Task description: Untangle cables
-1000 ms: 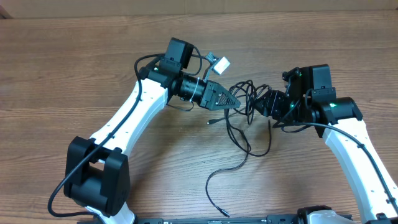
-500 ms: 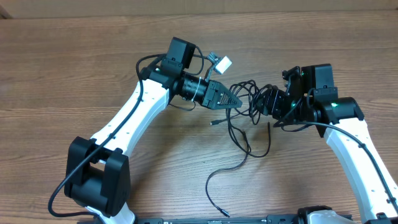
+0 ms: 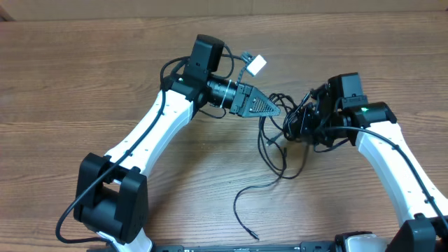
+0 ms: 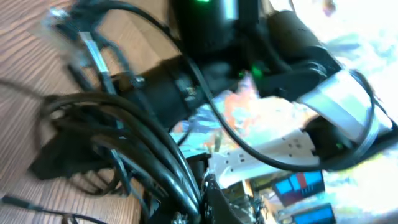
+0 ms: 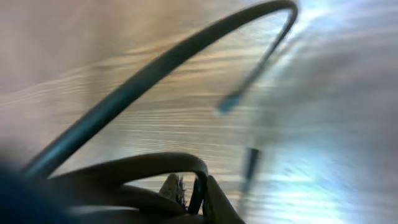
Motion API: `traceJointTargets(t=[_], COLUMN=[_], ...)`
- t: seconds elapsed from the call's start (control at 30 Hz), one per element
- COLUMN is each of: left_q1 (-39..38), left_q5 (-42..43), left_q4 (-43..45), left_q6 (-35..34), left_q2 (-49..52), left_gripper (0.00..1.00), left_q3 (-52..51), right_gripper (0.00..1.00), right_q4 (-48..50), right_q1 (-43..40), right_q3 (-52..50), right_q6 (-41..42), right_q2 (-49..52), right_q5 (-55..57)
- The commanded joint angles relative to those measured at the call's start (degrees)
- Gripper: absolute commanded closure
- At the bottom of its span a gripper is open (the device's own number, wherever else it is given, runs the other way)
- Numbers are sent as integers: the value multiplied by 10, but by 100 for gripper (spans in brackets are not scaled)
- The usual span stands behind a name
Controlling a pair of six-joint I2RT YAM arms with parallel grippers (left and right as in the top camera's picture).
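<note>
- Left gripper [image 3: 278, 108], pinching the cables [image 3: 287, 123], has risen slightly at the edge of the tangle.
- Right gripper [image 3: 299, 124] has pressed into the tangle; its jaws have closed.

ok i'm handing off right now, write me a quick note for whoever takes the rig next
Hands: the left hand looks shut on the cables, which run into its fingertips in the left wrist view. The right hand is buried in the same tangle. Its view is blurred, but it is shut.
Where: the cables are bunched between the two hands, with loops spreading over the table and one loose tail trailing toward the near edge.
Done: nothing is separated yet.
Left: draw the strands apart and lay each out alone.
</note>
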Motion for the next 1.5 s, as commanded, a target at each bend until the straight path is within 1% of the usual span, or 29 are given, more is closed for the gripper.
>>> traceJointTargets(t=[0.0, 0.07, 0.1, 0.17, 0.27, 0.43, 0.6, 0.7, 0.73, 0.8, 0.87, 0.9, 0.93, 1.03, 1.07, 1.1, 1.17, 1.2, 1.27, 1.33, 1.37, 1.43, 1.47], left_q1=[37, 54, 67, 81, 104, 136, 146, 144, 143, 139, 139, 139, 139, 138, 138, 137, 137, 137, 137, 137, 137, 137, 137], left_q5=[-32, -93, -151, -205, -242, -266, -280, -278, -270, -225, -189, -186, -205, -254, -295, -311, -339, -375, -427, -475, -508, -536, -534], left_q4=[-34, -86, -137, -188, -243, -291, -313, -322, -324, -327, -326, -326, -327, -327, -327, -327, -327, -327, -328, -330, -333, -336, -336], left_q6=[26, 55, 82, 110, 145, 175, 199, 217, 224, 257, 275, 278, 280, 280, 280, 280, 279, 279, 268, 241, 216, 187, 184], left_q2=[-12, -12, -12, -12, -12, -12, -12, -12, -12, -12, -14, -17, -29, -56, -86, -101, -129, -155, -173, -177, -176, -170, -165], left_gripper=[96, 96, 96, 96, 96, 96, 96, 96, 96, 96, 92, 91, 88, 86, 82, 79, 68, 57, 56, 57, 57, 57, 57], left_q3=[10, 10, 10, 10, 10, 10, 10, 10, 10, 10, 11, 11, 13, 15, 15, 15, 15, 15, 15, 15, 14, 12, 10], right_gripper=[92, 91, 89, 86, 83, 81, 81, 80, 79, 78, 78, 77, 77, 77, 76, 74, 73, 70, 66, 63, 61, 59, 58], right_q4=[-39, -61, -69, -71, -70, -68, -78, -82, -81, -78, -79, -81, -85, -89, -90, -92, -92, -92, -94, -97, -99, -103, -105], right_q1=[-17, -31, -45, -63, -90, -125, -139, -139, -139, -139, -139, -139, -139, -139, -139, -139, -139, -139, -139, -139, -139, -139, -139], right_q3=[0, 0, 0, 0, 1, 9, 31, 44, 46, 47, 47, 47, 47, 47, 47, 47, 47, 47, 47, 47, 47, 47, 47], right_q6=[42, 60, 65, 64, 65, 66, 66, 53, 35, 5, -10, -10, -14, -23, -25, -25, -25, -25, -25, -25, -25, -25, -25], right_q2=[9, 9, 9, 9, 9, 8, 7, 5, 5, 5, 5, 5, 5, 5, 5, 5, 5, 5, 5, 5, 5, 5, 5], right_q5=[200, 259, 281, 290, 289, 289, 286, 233, 204, 148, 126, 126, 126, 127, 128, 128, 128, 128, 128, 128, 128, 128, 128])
